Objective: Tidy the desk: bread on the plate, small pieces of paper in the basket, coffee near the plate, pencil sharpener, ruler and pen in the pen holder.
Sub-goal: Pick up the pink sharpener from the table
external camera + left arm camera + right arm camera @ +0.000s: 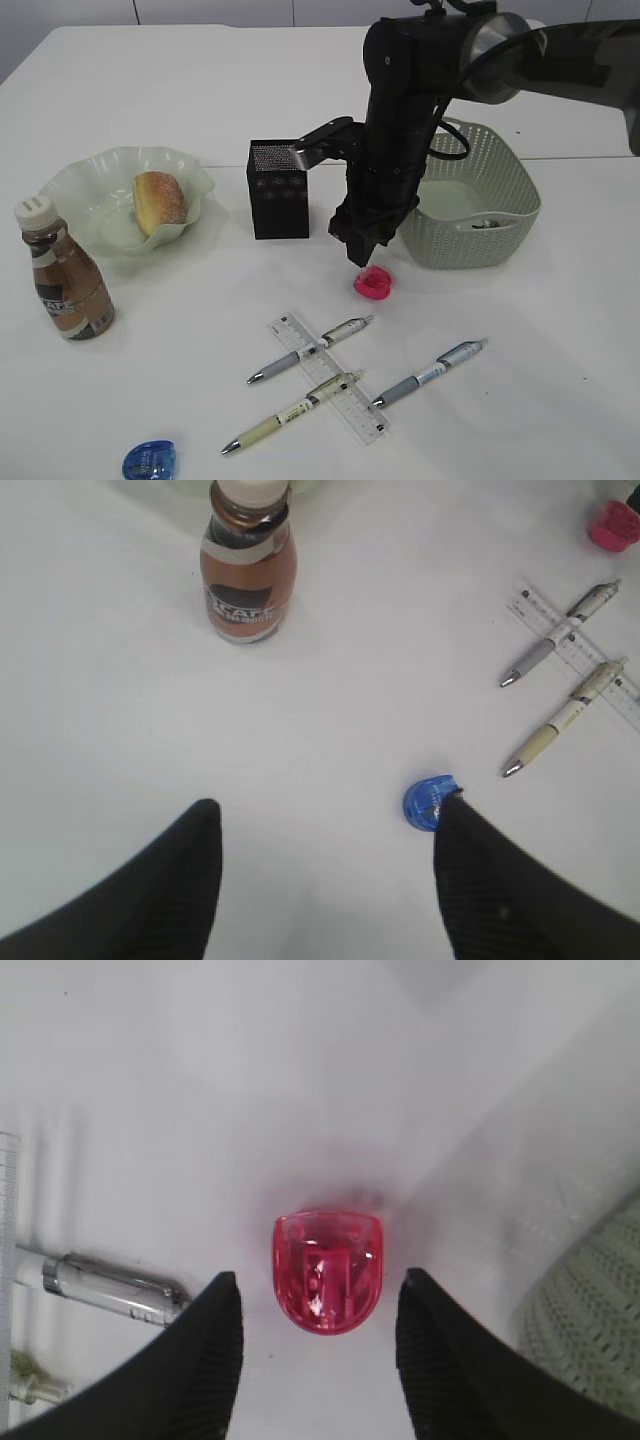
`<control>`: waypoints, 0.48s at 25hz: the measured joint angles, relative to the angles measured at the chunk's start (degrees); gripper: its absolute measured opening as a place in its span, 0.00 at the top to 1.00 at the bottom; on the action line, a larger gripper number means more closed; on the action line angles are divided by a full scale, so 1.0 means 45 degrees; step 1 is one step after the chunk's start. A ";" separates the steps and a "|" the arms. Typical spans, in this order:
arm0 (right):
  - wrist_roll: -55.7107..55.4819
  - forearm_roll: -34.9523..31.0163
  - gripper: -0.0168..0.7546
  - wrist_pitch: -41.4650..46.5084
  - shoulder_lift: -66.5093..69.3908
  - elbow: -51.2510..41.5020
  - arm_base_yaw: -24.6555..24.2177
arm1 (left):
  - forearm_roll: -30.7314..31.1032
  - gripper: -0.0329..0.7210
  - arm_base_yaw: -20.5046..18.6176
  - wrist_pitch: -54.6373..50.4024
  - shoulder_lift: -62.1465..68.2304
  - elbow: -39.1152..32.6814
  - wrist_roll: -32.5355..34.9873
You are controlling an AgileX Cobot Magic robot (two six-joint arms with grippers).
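The desk [200, 80] is white and wide, with the right arm [400, 150] reaching down over its middle. The sage-green basket [500, 215] sits on the right behind that arm, something small and grey inside. The pale green plate [95, 185] at the left holds the bread [160, 203], and the coffee [65, 280] stands just in front of the plate. The black pen holder [278, 190] is upright between plate and basket. Nearer me, the ruler [325, 375] lies flat with two pens across it and a third pen [430, 372] beside. The right gripper [318, 1315] hovers spread, its fingers either side of the pink pencil sharpener [327, 1270], not touching. The left gripper [325, 880] is spread too, above bare desk, a blue sharpener [428, 802] by one finger.
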State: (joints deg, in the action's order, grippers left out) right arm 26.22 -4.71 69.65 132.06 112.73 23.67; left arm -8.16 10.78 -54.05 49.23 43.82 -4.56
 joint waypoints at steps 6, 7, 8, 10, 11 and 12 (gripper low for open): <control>-0.0638 0.0235 0.41 0.0000 0.0000 0.0000 0.0000 | 0.0091 0.31 0.0000 -0.0113 0.0000 0.0000 0.0000; -0.0662 0.0262 0.40 0.0000 0.0000 0.0000 0.0000 | 0.0114 0.31 0.0000 -0.0131 0.0000 0.0000 0.0000; -0.0662 0.0288 0.39 0.0000 0.0000 0.0000 0.0000 | 0.0114 0.31 0.0000 -0.0143 0.0000 0.0000 0.0000; -0.0700 0.0345 0.39 0.0000 0.0000 0.0000 0.0000 | 0.0173 0.31 0.0000 -0.0173 0.0000 0.0000 0.0000; -0.0700 0.0417 0.39 0.0000 0.0000 0.0000 0.0000 | 0.0232 0.31 0.0000 -0.0173 0.0000 0.0000 0.0000; -0.0700 0.0456 0.39 0.0000 0.0000 0.0000 0.0000 | 0.0306 0.31 0.0000 -0.0193 0.0000 0.0000 0.0000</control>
State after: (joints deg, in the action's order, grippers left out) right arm 23.07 -2.66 69.65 132.06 112.73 23.67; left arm -6.78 10.78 -54.92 49.23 43.82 -4.56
